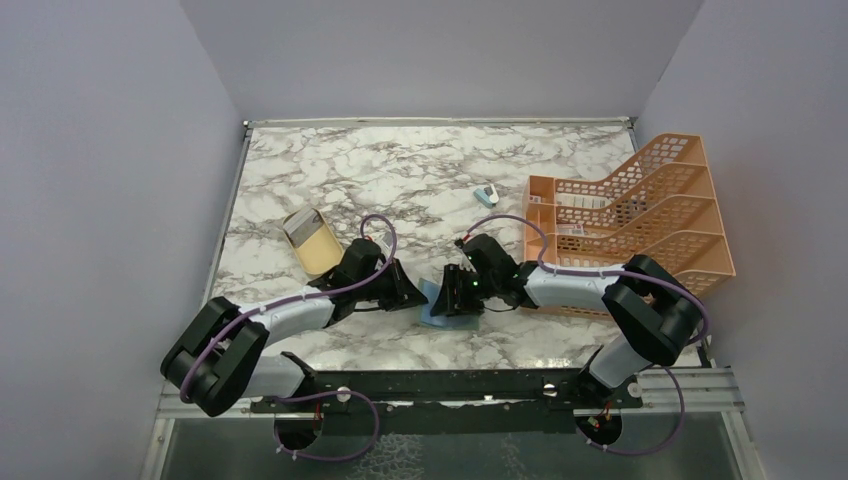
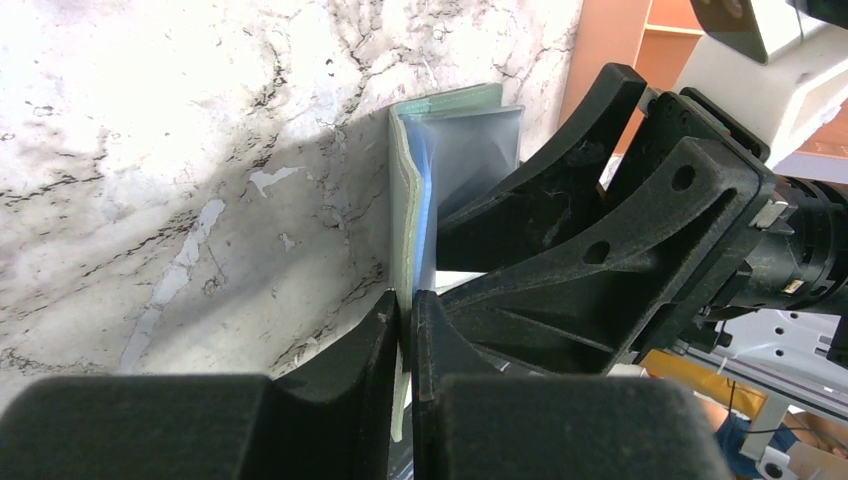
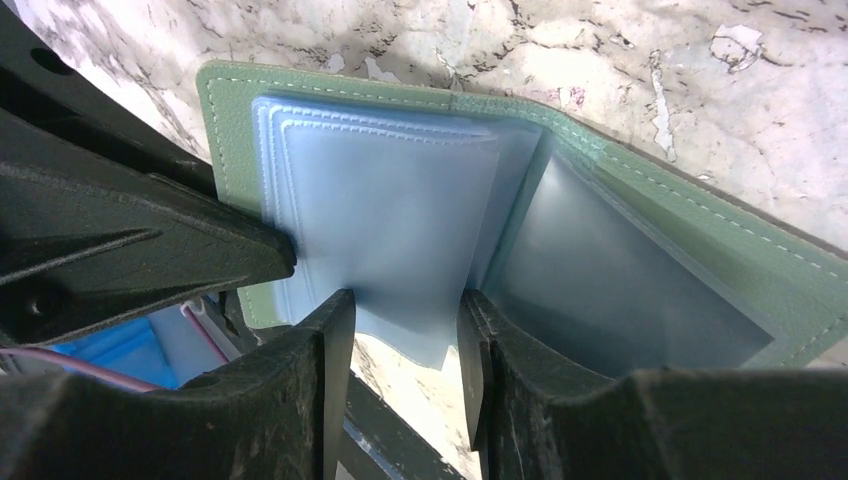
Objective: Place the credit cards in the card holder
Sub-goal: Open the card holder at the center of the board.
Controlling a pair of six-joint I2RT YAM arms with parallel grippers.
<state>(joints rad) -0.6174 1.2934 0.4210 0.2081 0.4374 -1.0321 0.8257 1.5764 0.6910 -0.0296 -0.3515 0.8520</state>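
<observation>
Left end effector (image 2: 407, 312) is pinched closed on the green cover edge of the card holder (image 3: 232, 140), and the cover's lower end shows between its fingers. Right end effector (image 3: 405, 298) has its jaws apart, one finger on each side of a blue-grey inner leaf (image 3: 390, 210); can't tell if the pads touch it. The card holder is spread open with its pale pockets facing the right wrist camera, and its right corner is cut off by the frame. From the top camera both end effectors cover most of it, so only a blue-green corner shows. It lies near the near edge of the surface (image 1: 400, 170), about mid-width. Tan oval dish (image 1: 325, 262) sits toward the left edge, with a pale grey credit card (image 1: 299, 226) at its far end; the rest of its contents are too small to tell. Orange mesh rack (image 1: 650, 200) is at the right edge, its slot contents hard to make out. Small blue-and-white gadget (image 1: 486, 194) is just left of it.
</observation>
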